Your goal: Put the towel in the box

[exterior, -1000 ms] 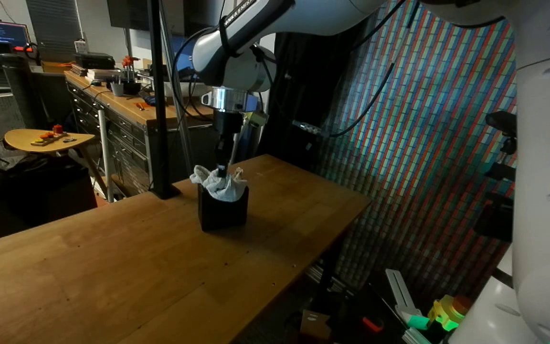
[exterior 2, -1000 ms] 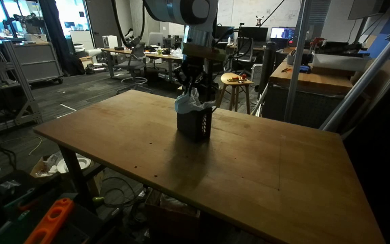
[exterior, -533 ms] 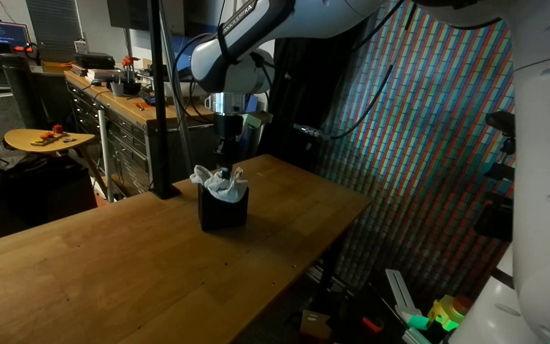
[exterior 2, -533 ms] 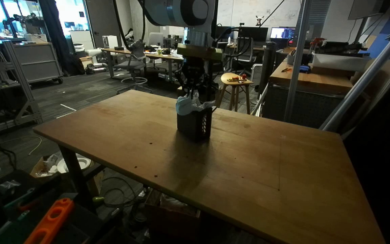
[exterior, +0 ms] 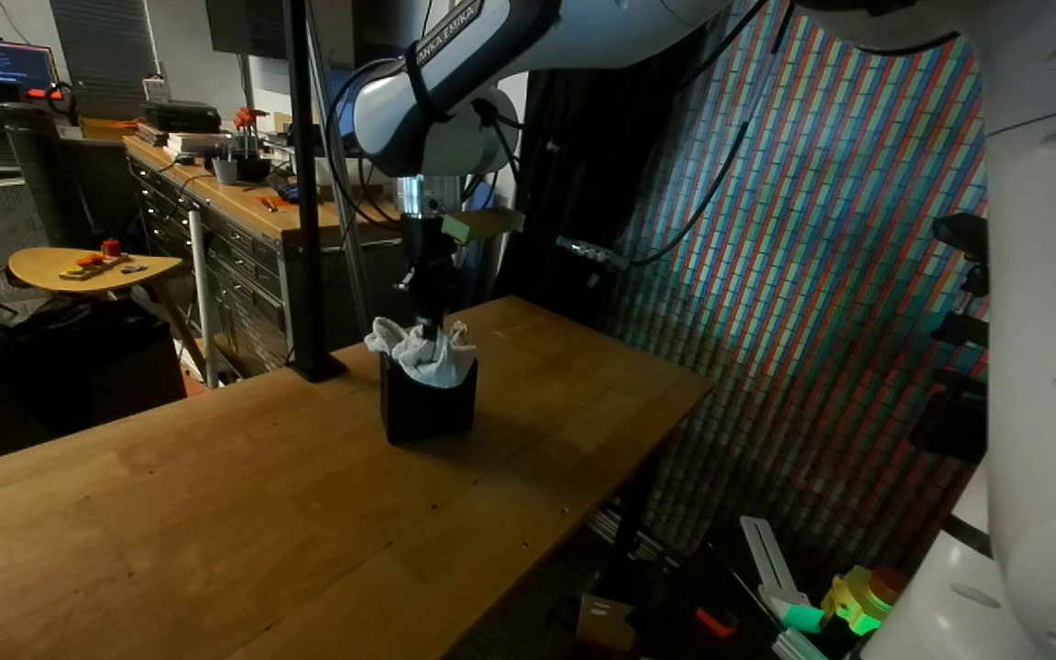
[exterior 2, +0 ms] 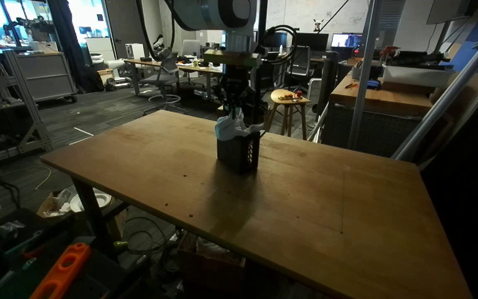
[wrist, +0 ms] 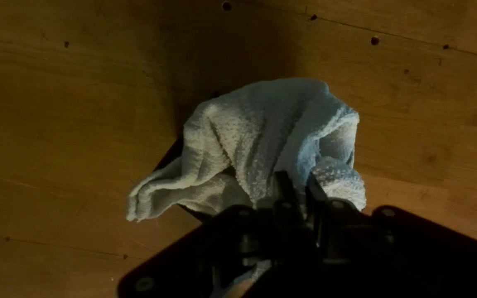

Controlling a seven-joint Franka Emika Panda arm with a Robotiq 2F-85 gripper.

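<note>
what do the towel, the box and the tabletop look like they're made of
Towel: probably cotton terry, matte, from its nubbly surface and soft folds.
Box: likely dull dark plastic, given the perforated side that shows in an exterior view, though painted metal is possible.
Tabletop: wood, with grain and board seams showing; its faint sheen suggests varnish or oil.

Both exterior views angle down across this table [exterior 2: 305, 195], sharing the box [exterior: 427, 408]; the wrist view faces down, close above the towel [wrist: 255, 132].
</note>
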